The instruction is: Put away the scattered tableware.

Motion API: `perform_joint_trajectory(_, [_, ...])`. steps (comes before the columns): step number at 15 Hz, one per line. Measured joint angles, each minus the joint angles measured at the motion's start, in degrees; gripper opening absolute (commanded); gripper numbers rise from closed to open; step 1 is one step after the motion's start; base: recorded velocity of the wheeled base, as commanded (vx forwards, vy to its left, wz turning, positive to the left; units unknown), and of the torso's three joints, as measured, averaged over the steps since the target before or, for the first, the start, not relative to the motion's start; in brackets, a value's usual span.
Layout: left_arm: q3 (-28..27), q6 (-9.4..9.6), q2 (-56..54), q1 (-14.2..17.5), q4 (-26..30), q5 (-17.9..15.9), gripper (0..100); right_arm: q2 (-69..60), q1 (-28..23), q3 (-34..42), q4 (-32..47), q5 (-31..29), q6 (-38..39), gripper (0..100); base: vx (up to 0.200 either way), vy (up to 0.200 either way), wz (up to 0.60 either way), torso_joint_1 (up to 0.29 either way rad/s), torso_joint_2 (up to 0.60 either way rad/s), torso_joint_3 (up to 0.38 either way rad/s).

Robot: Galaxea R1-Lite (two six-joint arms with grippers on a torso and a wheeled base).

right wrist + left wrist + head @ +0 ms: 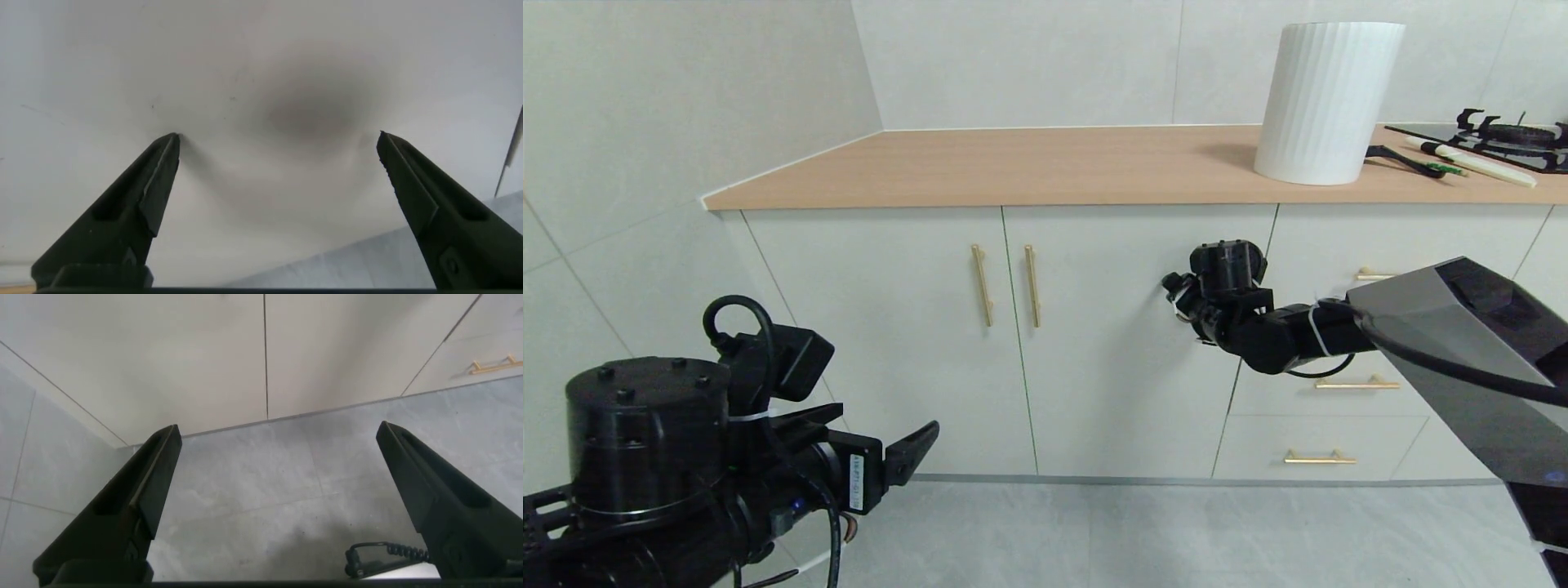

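You have one white container (1327, 102) and about three utensils (1462, 162) beside it, near the surface's (1013, 167) right edge. Left tool (278, 429), released, hangs over floor (270, 498); right tool (278, 136), released, faces a cabinet door (1127, 343).

Pale tiled walls (1013, 57), grey floor (1176, 531), white cabinets (1111, 343) under wooden countertop (1013, 163).

A wooden countertop (1013, 167) spans the upper frame. At upper right a white ribbed container (1327, 102) stands upright on it. Right of it lie a black utensil (1405, 159) and a pale long utensil (1482, 165), beside a black stove burner (1515, 135).
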Motion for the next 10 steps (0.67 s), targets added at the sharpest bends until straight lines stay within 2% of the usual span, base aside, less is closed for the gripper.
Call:
perform_joint_trajectory(2, [0.02, 0.00, 0.00, -0.02, 0.00, 0.00, 100, -1.05, -0.17, 1.16, -0.28, -0.22, -0.01, 100, 0.000, 0.000, 0.00, 0.000, 0.00, 0.000])
perform_joint_trajectory(5, [0.02, -0.02, -0.51, -0.05, -0.07, 0.06, 100, -7.56, 0.13, 8.46, -0.50, -0.09, -0.96, 100, 0.000, 0.000, 0.00, 0.000, 0.00, 0.000])
perform_joint_trajectory(6, [0.02, 0.00, -1.21, -0.05, -0.05, 0.22, 100, -11.30, 0.55, 11.97, -0.55, 0.00, -2.13, 100, 0.000, 0.000, 0.00, 0.000, 0.00, 0.000])
perform_joint_trajectory(10, [2.05, 0.28, -7.35, 0.00, 0.11, 4.27, 100, -32.28, 0.88, 30.03, -1.84, -0.33, -8.92, 100, 0.000, 0.000, 0.00, 0.000, 0.00, 0.000])
